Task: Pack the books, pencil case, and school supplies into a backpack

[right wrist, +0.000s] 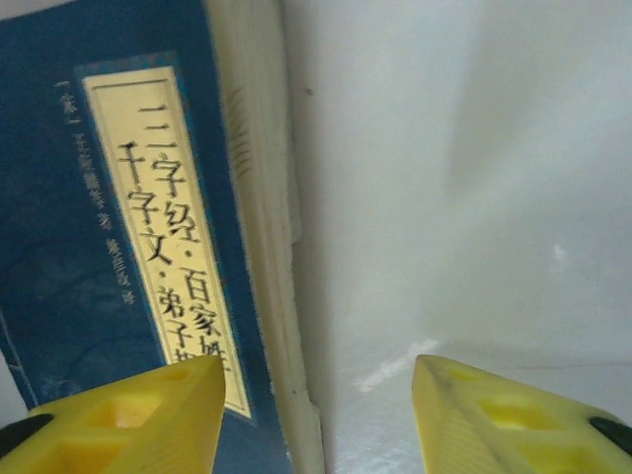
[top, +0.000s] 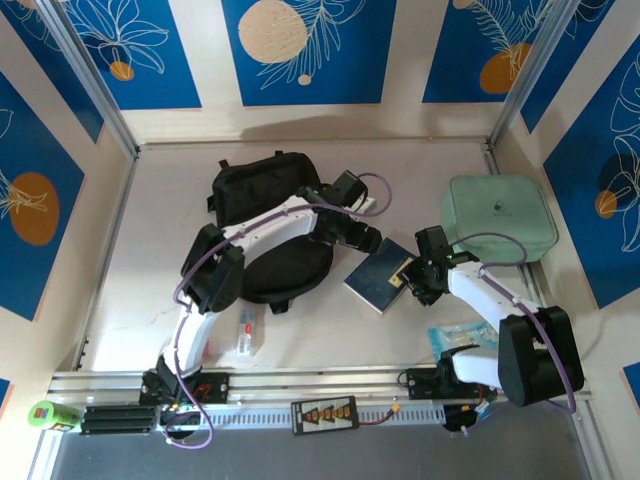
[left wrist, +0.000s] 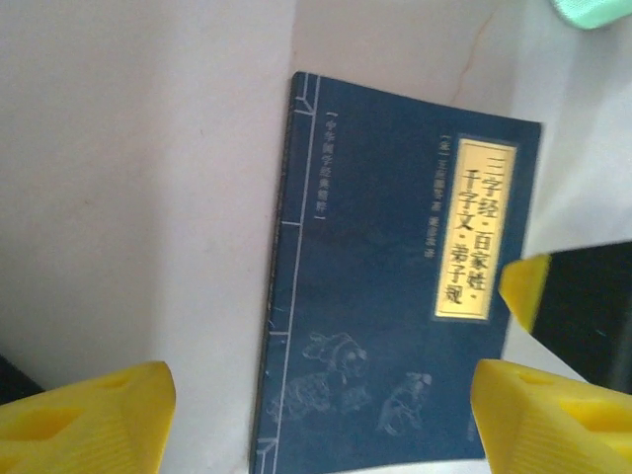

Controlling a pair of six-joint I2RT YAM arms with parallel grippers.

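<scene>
Black backpack (top: pixel 262 185): soft, slumped fabric lying flat at the back left of the pale, matte tabletop (top: pixel 150 250). Its opening is hard to make out from above, so I cannot tell what it holds.
Green case (top: pixel 500 222): mint, smooth, with rounded corners, at the back right.
Dark blue book (left wrist: pixel 385 296): a thin, glossy paperback with a cream title strip of black characters and faint line drawings low on the cover. It lies flat on the tabletop between the backpack and the green case, outside the backpack.
Left arm: white links and black joints, bent across the backpack toward the book.
Left tool (left wrist: pixel 323 385): yellow wedge-shaped fingers (left wrist: pixel 99 420) stand wide above the book's lower half, holding nothing.
Right arm: folded, reaching inward to the book's page edge.
Right tool (right wrist: pixel 318 367): parted, one finger over the cover and the other over bare tabletop, with the page edge between them. It seems not to be gripping.
</scene>
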